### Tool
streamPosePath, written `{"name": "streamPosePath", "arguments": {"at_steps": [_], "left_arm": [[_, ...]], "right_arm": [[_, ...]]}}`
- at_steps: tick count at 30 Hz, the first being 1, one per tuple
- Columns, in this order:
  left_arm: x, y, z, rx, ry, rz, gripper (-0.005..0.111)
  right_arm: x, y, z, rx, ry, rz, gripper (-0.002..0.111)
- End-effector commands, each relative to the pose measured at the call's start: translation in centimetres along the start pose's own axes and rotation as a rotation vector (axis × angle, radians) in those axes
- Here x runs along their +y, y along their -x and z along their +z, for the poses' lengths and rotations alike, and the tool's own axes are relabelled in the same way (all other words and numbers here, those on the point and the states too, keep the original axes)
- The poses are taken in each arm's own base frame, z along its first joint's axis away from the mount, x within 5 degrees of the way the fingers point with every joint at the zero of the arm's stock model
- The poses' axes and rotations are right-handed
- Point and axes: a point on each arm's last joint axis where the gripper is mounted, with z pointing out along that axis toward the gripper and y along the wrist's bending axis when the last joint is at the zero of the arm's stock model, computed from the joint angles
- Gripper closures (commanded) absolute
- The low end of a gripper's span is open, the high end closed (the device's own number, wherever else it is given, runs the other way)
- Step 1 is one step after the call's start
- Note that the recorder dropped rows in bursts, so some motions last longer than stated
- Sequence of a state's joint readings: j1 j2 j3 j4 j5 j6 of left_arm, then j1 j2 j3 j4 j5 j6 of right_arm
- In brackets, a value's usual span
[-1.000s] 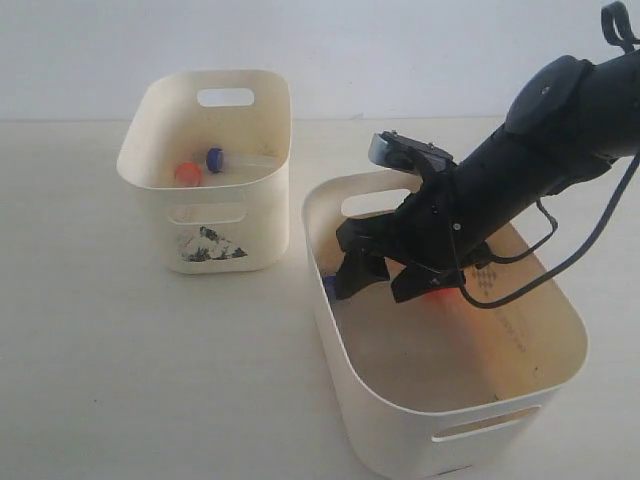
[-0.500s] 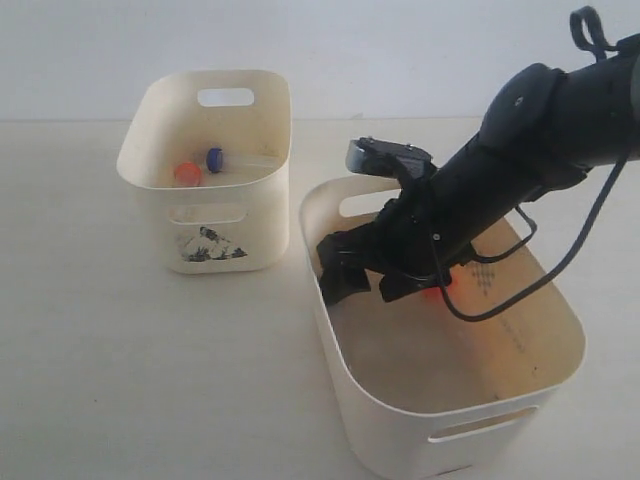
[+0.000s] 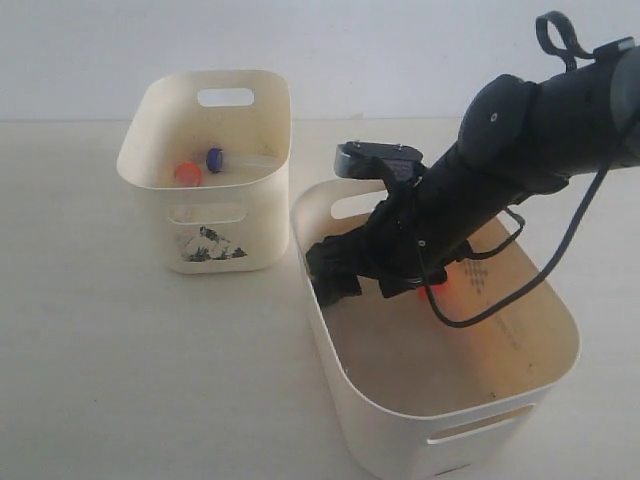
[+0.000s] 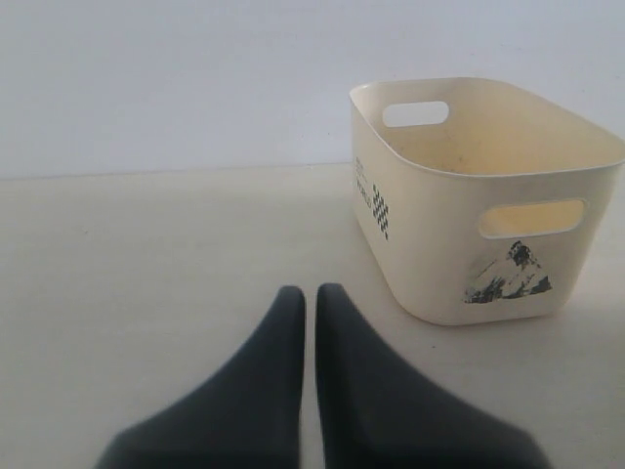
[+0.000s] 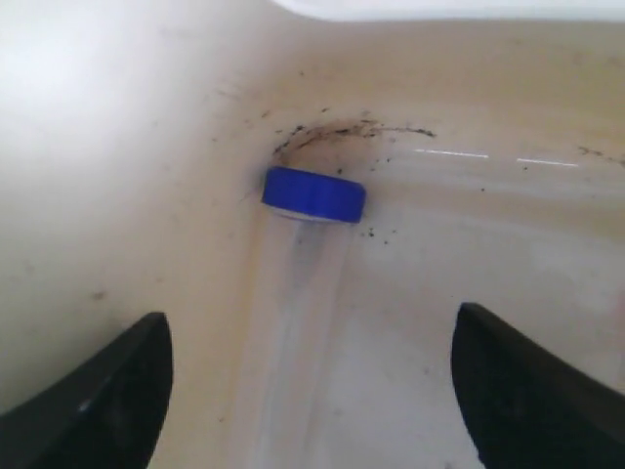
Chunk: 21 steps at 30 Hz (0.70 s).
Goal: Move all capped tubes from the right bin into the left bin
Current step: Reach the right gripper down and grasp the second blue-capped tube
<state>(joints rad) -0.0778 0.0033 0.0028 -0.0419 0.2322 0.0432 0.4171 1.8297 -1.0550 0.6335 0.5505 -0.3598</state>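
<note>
The right bin (image 3: 345,372) holds my right gripper (image 3: 337,272), reaching down by its left wall. In the right wrist view the gripper (image 5: 311,391) is open, its fingers on either side of a clear tube with a blue cap (image 5: 314,194) lying in the bin's corner. An orange-red cap (image 3: 441,288) shows just under the arm. The left bin (image 3: 150,170) holds one orange-capped tube (image 3: 187,173) and one blue-capped tube (image 3: 215,158). My left gripper (image 4: 310,293) is shut and empty over the table, short of the left bin (image 4: 430,254). It is out of the exterior view.
The two bins stand close together on a pale table (image 3: 120,380). The right arm's black cable (image 3: 560,255) loops over the right bin. The right bin's wall (image 5: 117,147) curves close beside the blue-capped tube.
My right gripper has moved left and lower inside the right bin, toward its left wall. The right bin has shifted slightly left.
</note>
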Motion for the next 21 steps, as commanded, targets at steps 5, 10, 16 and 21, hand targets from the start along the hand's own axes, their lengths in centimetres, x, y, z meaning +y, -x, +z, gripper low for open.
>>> {"name": "streamPosePath", "arguments": {"at_steps": [5,10,16,21], "left_arm": [[0.0,0.2,0.0,-0.011,-0.002,-0.006,0.102],[0.0,0.2,0.0,-0.011,-0.002,-0.006,0.102],[0.0,0.2,0.0,-0.011,-0.002,-0.006,0.102],[0.0,0.2,0.0,-0.011,-0.002,-0.006,0.102]], "right_arm": [[-1.4,-1.1,3.8,0.102,-0.024,0.079,0.034],[-2.6,-1.9,6.5,0.134,-0.044,0.138,0.034],[-2.6,-2.2,6.7,0.164,-0.038,0.156,0.07],[-2.5,-2.4,6.7,0.184,-0.03,0.157,0.065]]}}
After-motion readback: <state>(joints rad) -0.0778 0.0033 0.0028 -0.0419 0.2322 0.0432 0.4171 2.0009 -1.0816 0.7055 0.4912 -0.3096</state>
